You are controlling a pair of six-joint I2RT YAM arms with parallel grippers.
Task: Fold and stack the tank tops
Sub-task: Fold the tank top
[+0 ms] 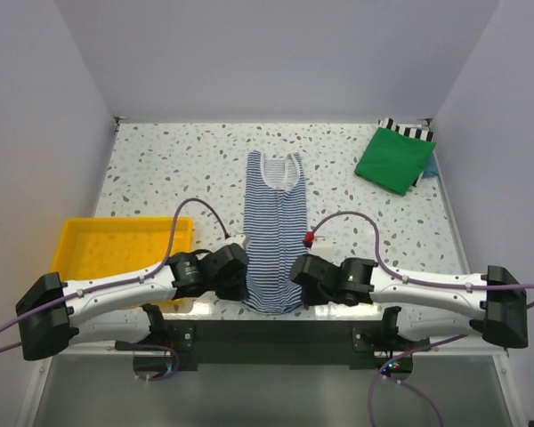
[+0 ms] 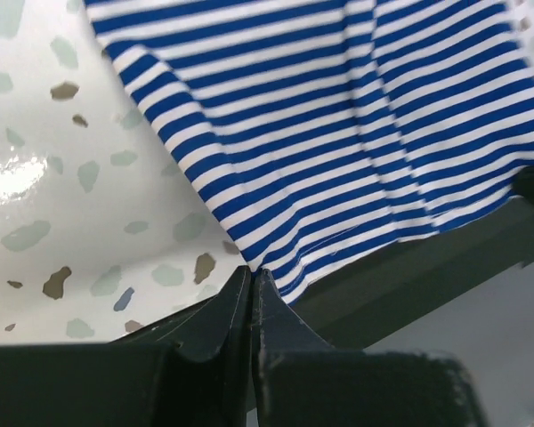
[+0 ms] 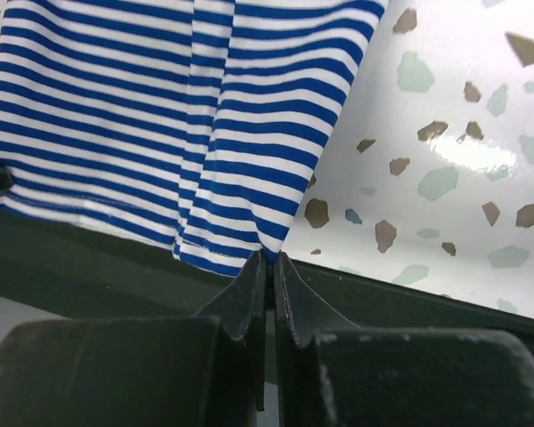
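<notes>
The striped tank top (image 1: 274,227) lies lengthwise in the middle of the table, neck at the far end, hem hanging at the near edge. My left gripper (image 1: 240,283) is shut on the hem's left corner; in the left wrist view its fingertips (image 2: 252,271) pinch the striped cloth (image 2: 338,133). My right gripper (image 1: 295,280) is shut on the hem's right corner, and its fingertips (image 3: 269,256) pinch the striped cloth (image 3: 160,116) there. A green tank top (image 1: 393,160) lies folded at the far right.
A yellow tray (image 1: 116,249) sits at the near left beside my left arm. Under the green top a black-and-white striped cloth (image 1: 409,130) and a light blue one (image 1: 432,167) peek out. The table's dark near edge (image 3: 89,267) runs just below the hem.
</notes>
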